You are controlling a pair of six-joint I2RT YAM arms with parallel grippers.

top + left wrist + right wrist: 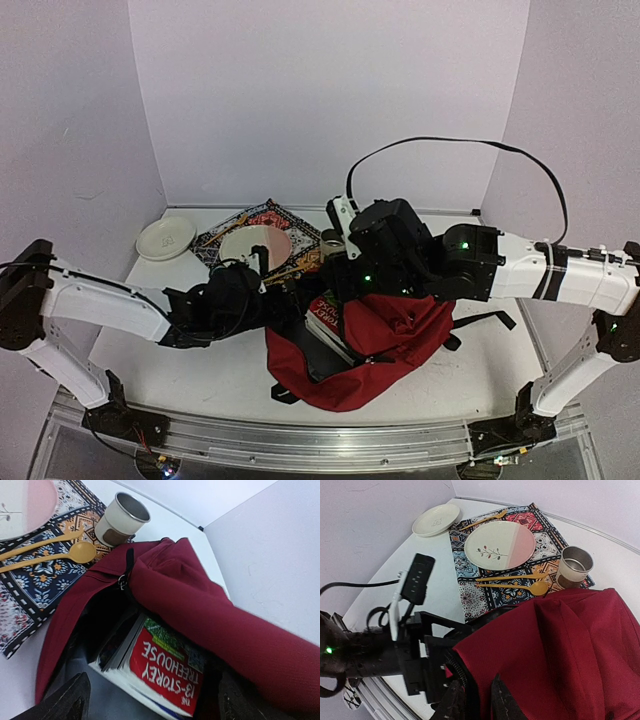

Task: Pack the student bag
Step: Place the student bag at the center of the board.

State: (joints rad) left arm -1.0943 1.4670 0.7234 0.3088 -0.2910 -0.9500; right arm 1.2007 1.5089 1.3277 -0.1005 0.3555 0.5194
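Observation:
The dark-red student bag (pixel 385 345) lies on the table in front of the arms with its mouth open toward the left. It also shows in the left wrist view (pixel 200 600) and the right wrist view (pixel 560 650). A red book titled "The 13-Storey Treehouse" (pixel 167 667) sits on other books inside the mouth (pixel 325 315). My left gripper (pixel 152 707) is open at the mouth, with its fingers (pixel 65 700) spread either side of the book. My right gripper (pixel 477 705) is shut on the bag's zippered upper rim and holds it lifted.
A patterned placemat (pixel 275 215) lies behind the bag with a pink-and-white plate (pixel 255 243), a wooden spoon (pixel 80 552) and a fork on it. A metal cup (pixel 122 520) stands at the mat's right edge. A small white dish (pixel 166 237) sits at the far left. Walls stand close all round.

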